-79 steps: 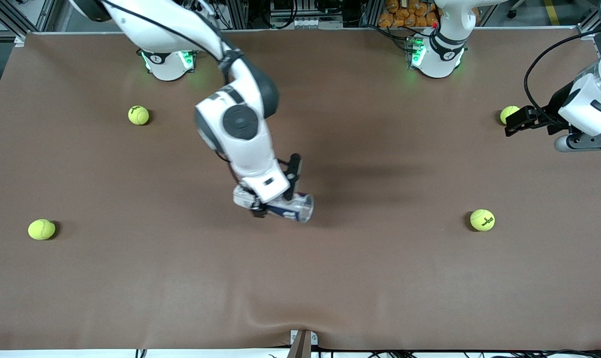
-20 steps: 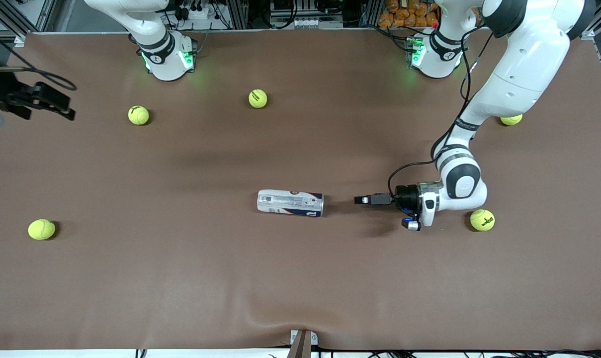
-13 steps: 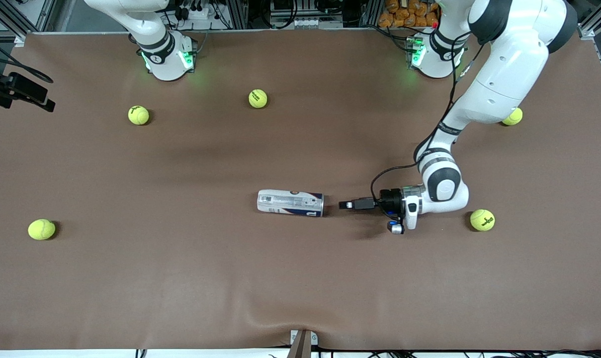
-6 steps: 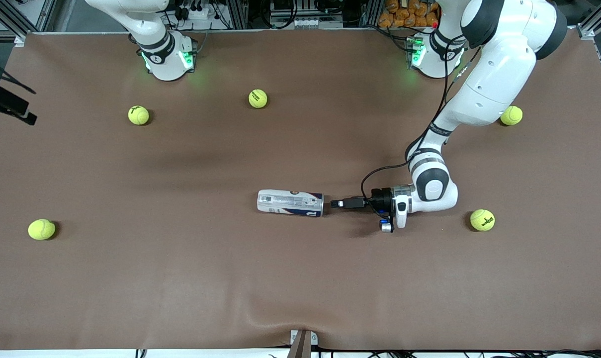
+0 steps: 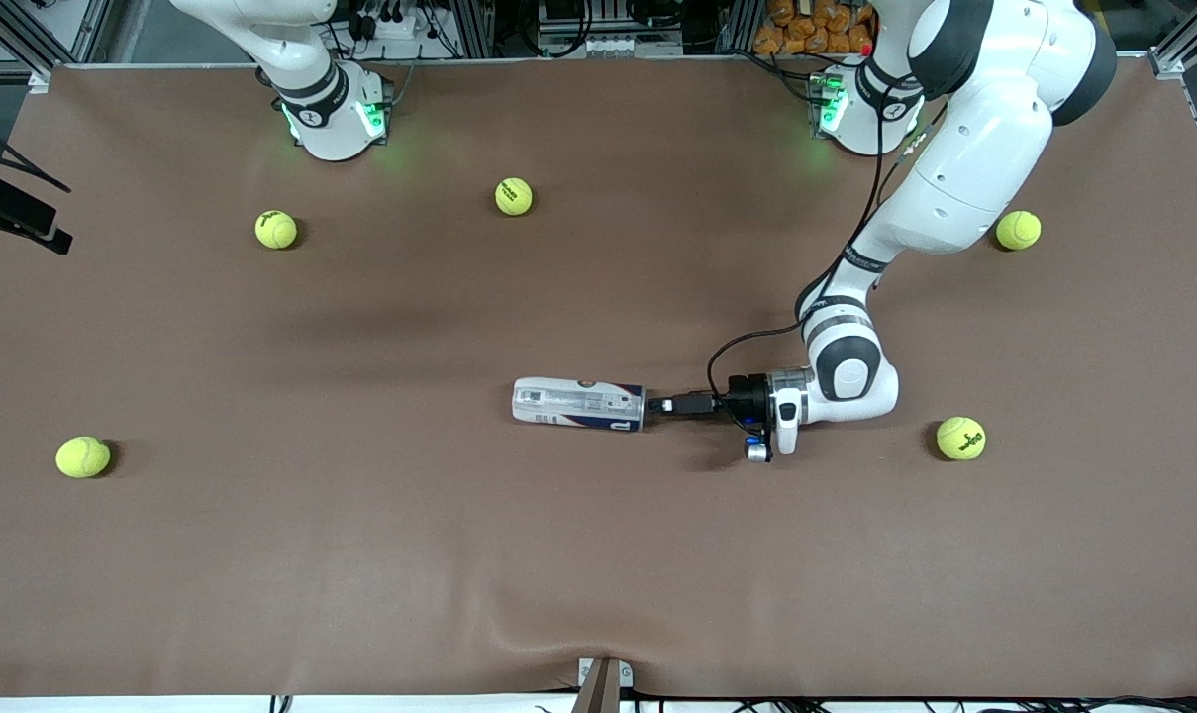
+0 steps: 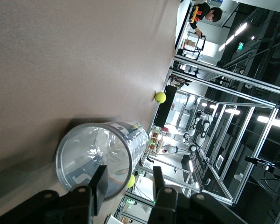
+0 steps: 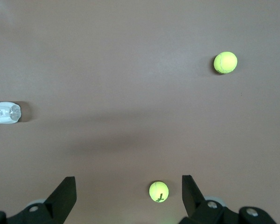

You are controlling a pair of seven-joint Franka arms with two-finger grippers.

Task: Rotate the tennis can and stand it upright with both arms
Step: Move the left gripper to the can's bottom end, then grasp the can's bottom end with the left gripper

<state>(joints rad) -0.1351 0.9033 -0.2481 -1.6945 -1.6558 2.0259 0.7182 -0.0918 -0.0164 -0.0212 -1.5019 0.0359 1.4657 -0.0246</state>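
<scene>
Slim clear-and-white plastic tennis can (image 5: 578, 405) with navy label lies on side, mid brown table (image 5: 598, 574), open silver rim toward left arm's end. We judge it light, thin-walled, slick, prone to roll; best hold at rim wall.

Left gripper (image 5: 663, 405) at can mouth, fingers (image 6: 99, 185) partly apart, one just inside rim; not yet clamped.

Right gripper (image 5: 19, 216) waits wide open at table edge.

Yellow-green tennis balls (image 5: 960, 438) well apart; ample room around can.

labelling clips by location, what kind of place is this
Likely a robotics lab: two white arms bolted to a brown-covered table, aluminium framing around it, and a tennis can plus scattered tennis balls as test props.
</scene>
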